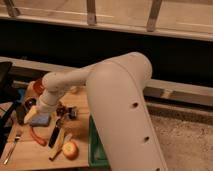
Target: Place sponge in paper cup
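The blue sponge [42, 120] lies flat on the wooden table [30, 155] at the left. My gripper [32, 114] hangs at the end of the white arm [75, 80], directly over the sponge's left end and well clear of it. A pale shape [29, 92] beside the orange-red bowl [38, 85] at the back left may be the paper cup. The arm partly hides it, and I cannot tell for sure.
A dark block [21, 113] stands just left of the gripper. In front lie a red curved item [37, 136], a black bar [54, 136], a banana [58, 148], an orange fruit [70, 150] and a fork [11, 148]. A green tray [95, 145] sits to the right.
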`<action>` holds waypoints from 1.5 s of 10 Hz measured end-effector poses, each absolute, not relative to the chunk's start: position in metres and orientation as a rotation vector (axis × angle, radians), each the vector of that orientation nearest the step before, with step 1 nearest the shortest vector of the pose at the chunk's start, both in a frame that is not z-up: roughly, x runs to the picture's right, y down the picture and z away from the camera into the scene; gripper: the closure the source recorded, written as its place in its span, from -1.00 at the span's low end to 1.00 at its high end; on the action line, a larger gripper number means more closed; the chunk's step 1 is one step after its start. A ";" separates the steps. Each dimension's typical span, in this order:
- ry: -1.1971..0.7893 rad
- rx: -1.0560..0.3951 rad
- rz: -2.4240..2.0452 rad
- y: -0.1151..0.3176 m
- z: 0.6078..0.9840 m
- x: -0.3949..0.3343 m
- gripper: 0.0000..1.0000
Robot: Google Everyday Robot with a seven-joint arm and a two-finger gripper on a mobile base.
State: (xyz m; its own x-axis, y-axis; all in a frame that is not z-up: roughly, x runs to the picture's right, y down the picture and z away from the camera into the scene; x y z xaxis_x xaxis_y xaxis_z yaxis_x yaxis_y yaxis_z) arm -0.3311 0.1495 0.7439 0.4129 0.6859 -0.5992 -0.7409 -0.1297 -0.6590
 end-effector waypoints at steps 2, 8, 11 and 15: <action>0.069 -1.207 1.200 0.155 0.750 -0.345 -0.60; 0.061 -1.201 1.164 0.144 0.766 -0.366 -0.60; 0.076 -1.195 1.162 0.144 0.775 -0.364 -0.60; 0.083 -1.198 1.178 0.146 0.788 -0.357 -0.60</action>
State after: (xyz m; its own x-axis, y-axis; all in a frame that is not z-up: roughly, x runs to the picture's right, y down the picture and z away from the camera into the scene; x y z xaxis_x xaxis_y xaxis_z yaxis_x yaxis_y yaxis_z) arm -0.3566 0.1462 0.7878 0.4519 0.6569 -0.6035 -0.7355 -0.1085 -0.6688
